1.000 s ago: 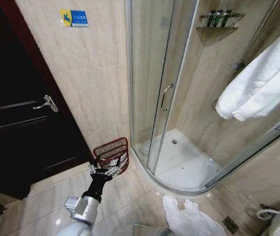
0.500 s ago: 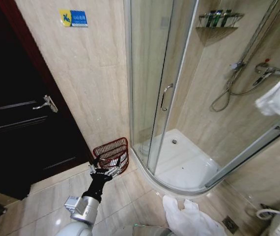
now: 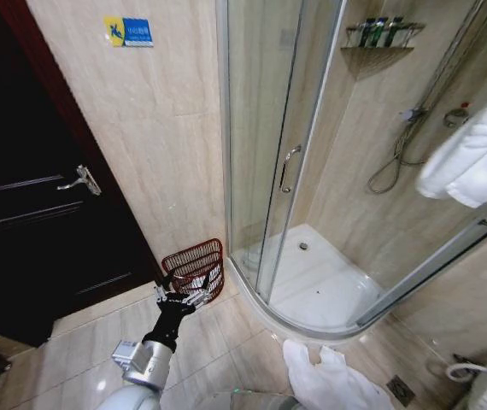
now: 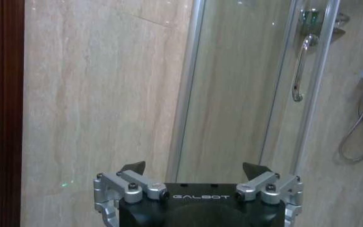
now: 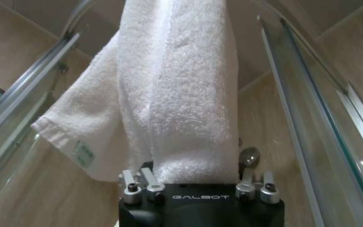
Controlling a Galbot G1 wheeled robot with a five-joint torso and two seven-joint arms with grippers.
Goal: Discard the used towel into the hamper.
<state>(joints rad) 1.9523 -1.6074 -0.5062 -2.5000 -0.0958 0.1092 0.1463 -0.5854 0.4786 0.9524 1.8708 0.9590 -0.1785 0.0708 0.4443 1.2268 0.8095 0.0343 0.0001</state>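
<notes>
The white towel (image 3: 476, 158) hangs high at the right edge of the head view, in front of the shower wall. In the right wrist view the towel (image 5: 181, 94) droops in thick folds straight out of my right gripper (image 5: 197, 179), which is closing on it. The hamper (image 3: 194, 265), a small reddish-brown open-weave basket, stands on the floor against the tiled wall, between the dark door and the shower. My left gripper (image 3: 182, 295) hovers well above the height of the hamper's rim. Its fingers (image 4: 133, 168) are spread open and hold nothing.
A curved glass shower enclosure (image 3: 269, 171) with a white tray (image 3: 320, 282) stands right of the hamper. A dark wooden door (image 3: 30, 213) is on the left. A crumpled white cloth (image 3: 329, 380) lies on the floor tiles near me. A shelf of bottles (image 3: 380, 34) hangs high up.
The towel swung off toward the right edge half a second ago and has now come back partway into the head view. The left arm and the hamper have not moved.
</notes>
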